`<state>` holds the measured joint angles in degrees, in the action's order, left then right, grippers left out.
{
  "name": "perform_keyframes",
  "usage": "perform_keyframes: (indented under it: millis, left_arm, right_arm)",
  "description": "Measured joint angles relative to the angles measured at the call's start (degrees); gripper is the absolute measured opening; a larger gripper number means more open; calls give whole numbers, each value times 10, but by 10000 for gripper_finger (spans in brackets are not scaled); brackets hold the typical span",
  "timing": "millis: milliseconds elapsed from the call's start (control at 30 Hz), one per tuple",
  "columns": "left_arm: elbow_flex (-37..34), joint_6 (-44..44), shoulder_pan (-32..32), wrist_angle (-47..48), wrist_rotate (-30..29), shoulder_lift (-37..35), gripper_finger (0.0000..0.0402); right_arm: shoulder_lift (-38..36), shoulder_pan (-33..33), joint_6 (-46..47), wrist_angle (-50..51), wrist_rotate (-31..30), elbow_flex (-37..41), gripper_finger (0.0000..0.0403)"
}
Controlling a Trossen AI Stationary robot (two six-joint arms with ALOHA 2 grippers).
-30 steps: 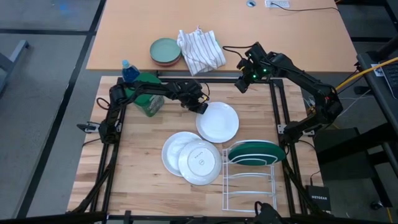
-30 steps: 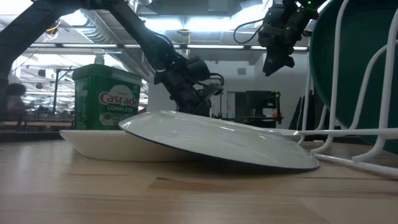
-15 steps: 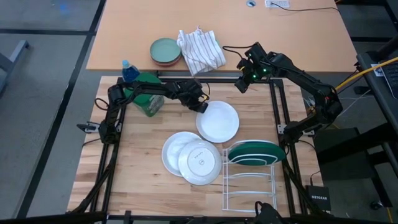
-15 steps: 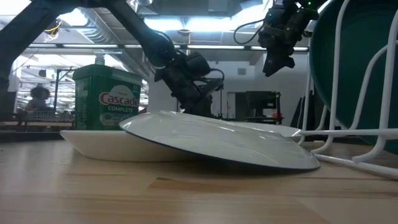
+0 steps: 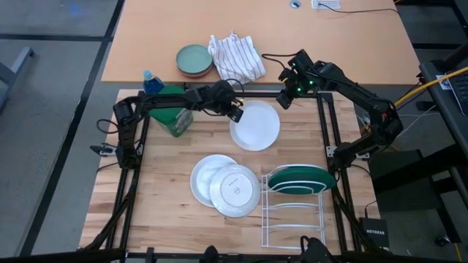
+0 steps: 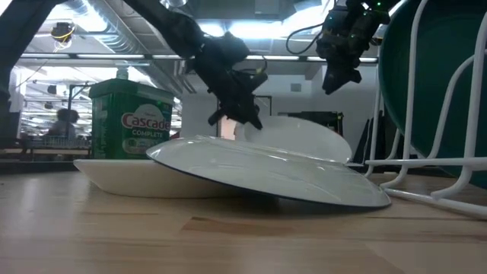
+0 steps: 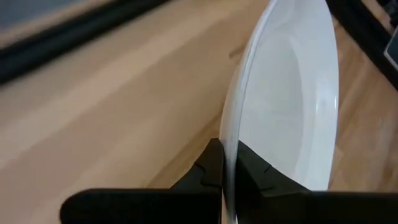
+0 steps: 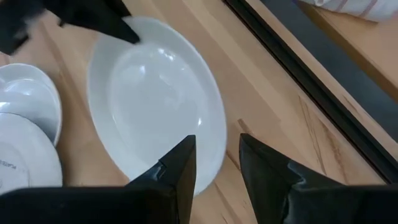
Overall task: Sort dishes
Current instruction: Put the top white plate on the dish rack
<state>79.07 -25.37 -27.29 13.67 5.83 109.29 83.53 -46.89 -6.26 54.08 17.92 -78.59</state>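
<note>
At the left of the high view stood a green tub (image 5: pixel 174 117) whose label read "Cascade Complete" in the low view. Just right of it, the left claw (image 5: pixel 235 114) was clamped on the left rim of a plain white plate (image 5: pixel 255 125). Half a second before, that plate lay flat on the counter (image 5: pixel 161 179); now its gripped edge was raised and it had shifted a little toward the top of the frame, and the low view showed it tilted up behind the nearer dishes. That suggested the lift had begun and a carry to the rack was likely next.

Below centre, the second white plate (image 5: pixel 206 177) lay flat with the smaller stamped plate (image 5: pixel 235 191) overlapping its right side; the stamp was too small to read. At lower right, the dark green plate (image 5: pixel 300 177) stood upright in the white wire rack (image 5: pixel 292 215). At upper right, the right claw (image 5: pixel 284 98) hung above the counter's far edge, fingers narrowly apart and holding nothing.
</note>
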Motion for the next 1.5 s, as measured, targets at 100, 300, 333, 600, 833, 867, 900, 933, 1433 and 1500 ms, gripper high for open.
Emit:
perform_keyframes:
  millis: [100, 300, 333, 600, 833, 867, 900, 933, 1433, 1500]
  left_arm:
    - [0, 18, 1, 0, -20, -17, 0]
    - [0, 75, 12, 0, -74, -42, 0]
    - [0, 87, 15, 0, -85, -45, 0]
    - [0, 177, 39, 11, -182, -82, 0]
    - [0, 214, 68, 23, -269, -129, 0]
    - [0, 218, 73, 30, -280, -135, 0]
    - [0, 223, 79, 38, -289, -141, 0]
    - [0, 228, 86, 46, -301, -148, 0]
    - [0, 270, 213, 59, -452, -220, 0]
    - [0, 270, 230, 59, -462, -227, 0]
  right_arm:
    - [0, 0, 0, -3, -13, 0, 127]
    - [0, 0, 0, -21, -34, 0, 127]
    - [0, 0, 0, -21, -34, 0, 127]
    - [0, 0, 14, -20, -35, 0, 127]
    - [0, 0, 15, 9, -54, -38, 127]
    - [0, 0, 15, 14, -61, -48, 127]
    - [0, 0, 15, 19, -66, -58, 127]
    - [0, 0, 15, 22, -69, -70, 127]
    - [-2, 0, 15, 115, -70, -235, 127]
    - [-2, 0, 15, 121, -70, -247, 127]
